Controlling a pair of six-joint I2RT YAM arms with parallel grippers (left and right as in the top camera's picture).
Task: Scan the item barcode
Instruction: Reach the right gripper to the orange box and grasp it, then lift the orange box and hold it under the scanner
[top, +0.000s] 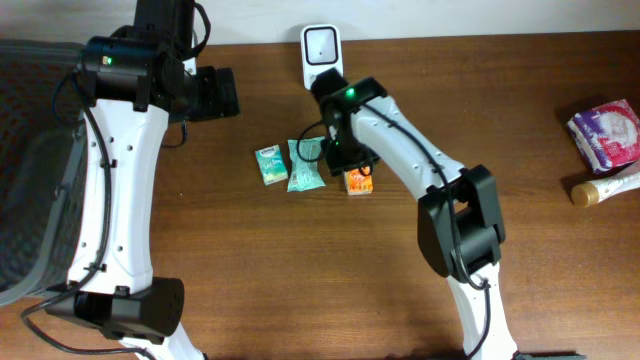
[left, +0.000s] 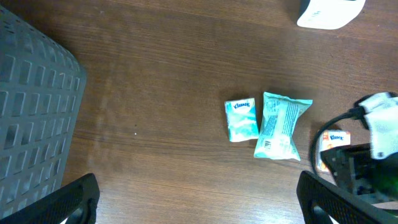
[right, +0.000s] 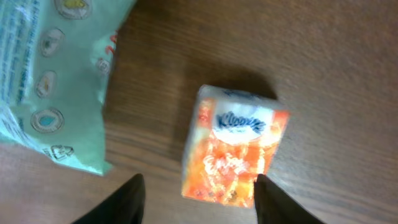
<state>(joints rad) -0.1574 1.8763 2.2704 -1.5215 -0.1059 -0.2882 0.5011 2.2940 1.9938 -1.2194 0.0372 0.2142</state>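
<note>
1. Overhead view showed you the right gripper (top: 352, 172) down over the orange Kleenex pack (top: 359, 183), which lay flat on the wooden table (top: 250, 280) near the white scanner (top: 322, 48) at the far edge.
2. From the right wrist you saw its fingers (right: 127, 202) partly apart, straddling the near end of the pack. One finger stood clear of it and the other sat right by its corner. Contact there could not be told, and nothing was gripped.
3. You had a green wipes pouch (top: 305, 167) just beside the orange pack, with a teal Kleenex pack (top: 270, 165) on the pouch's other side.
4. The left gripper (left: 196, 186) hung spread wide and empty over bare wood, with its fingers (left: 74, 199) at the frame's bottom corners and the grey basket (left: 31, 112) close by.
5. Well apart, at the table's right end, you had a purple-and-white packet (top: 607, 132) and a tube (top: 600, 188).
</note>
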